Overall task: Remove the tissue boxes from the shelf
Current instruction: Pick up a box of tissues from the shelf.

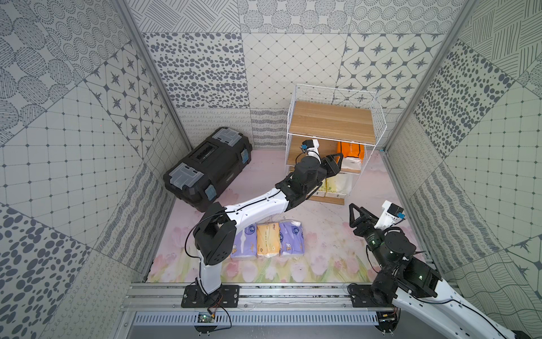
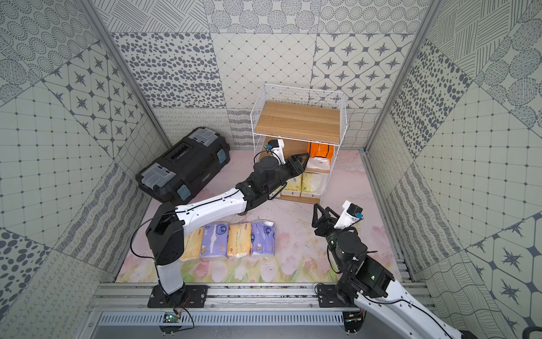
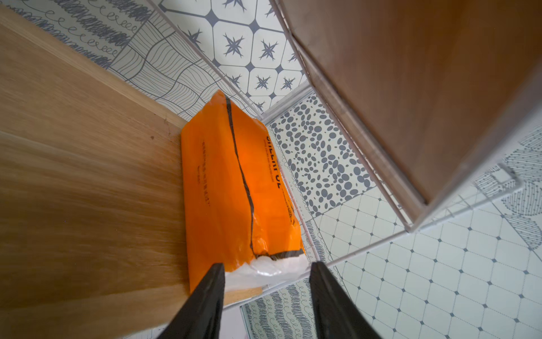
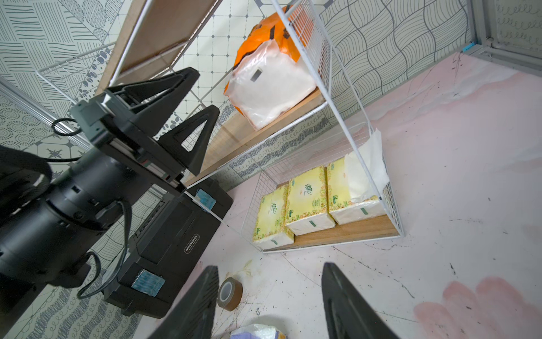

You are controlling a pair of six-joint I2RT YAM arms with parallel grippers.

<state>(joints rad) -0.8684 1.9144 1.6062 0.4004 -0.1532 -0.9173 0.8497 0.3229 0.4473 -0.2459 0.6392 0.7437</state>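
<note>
The biggest thing in front of you is the shelf (image 1: 331,123), standing right of centre in the upper half of both top views on the pink floral counter (image 1: 322,249). Its top board is bare. To its left, around mid-frame, the black toolbox (image 1: 208,167) lies closed and on a slant. Your left arm (image 1: 255,202) stretches from the lower left up and to the right, reaching the front of the shelf's middle tier.

At lower centre in a top view, four packs lie on the counter in a touching row: a pale orange tissue pack (image 2: 193,243), a lavender pack (image 2: 215,240), a second pale orange pack (image 2: 239,239) and a second lavender pack (image 2: 262,237). The arm's elbow hides part of the first.

Four more are in the shelf. The bright orange pack (image 3: 234,182) lies on the middle board, lengthwise against the wire side, with its clear white end facing the front. Three yellow-green packs (image 4: 308,199) sit side by side on the bottom board, and loose white tissue (image 4: 369,164) rises from the one by the wire side.

A small brown tape roll (image 4: 230,293) stands on edge on the counter just ahead of the right jaws.

Your left jaws stand apart at the bright orange pack's white end. You cannot tell whether they touch it, and they are not clamped on it. Your right jaws are apart with nothing between them, above the counter at right of centre in both top views.
</note>
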